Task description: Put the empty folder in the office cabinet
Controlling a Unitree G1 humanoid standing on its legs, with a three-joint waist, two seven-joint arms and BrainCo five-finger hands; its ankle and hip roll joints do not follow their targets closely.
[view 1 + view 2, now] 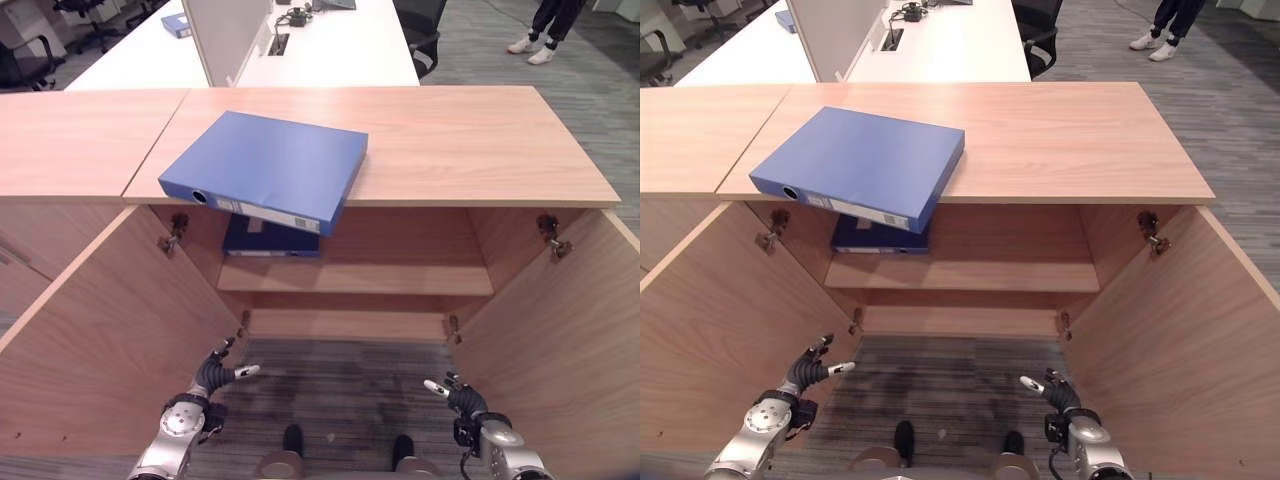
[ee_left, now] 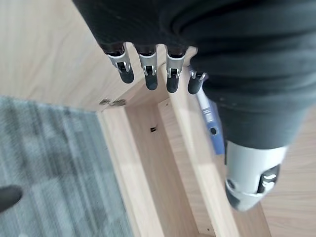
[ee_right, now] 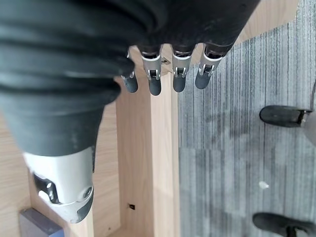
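Observation:
A blue folder (image 1: 268, 165) lies flat on the wooden cabinet top (image 1: 450, 140), its front corner jutting over the edge. Below it the cabinet stands with both doors swung wide, and a darker blue folder (image 1: 268, 240) lies on the inner shelf (image 1: 380, 278) at the left. My left hand (image 1: 212, 378) hangs low beside the left door (image 1: 90, 340), fingers relaxed and holding nothing. Low by the right door (image 1: 560, 330), my right hand (image 1: 462, 398) is open too and empty. Both hands are well below and in front of the folder.
A white desk (image 1: 330, 45) with a divider panel (image 1: 222, 35) stands behind the cabinet. Office chairs (image 1: 425, 35) flank it, and a person's legs (image 1: 545, 30) show at the far right. Grey carpet (image 1: 340, 385) lies between the open doors.

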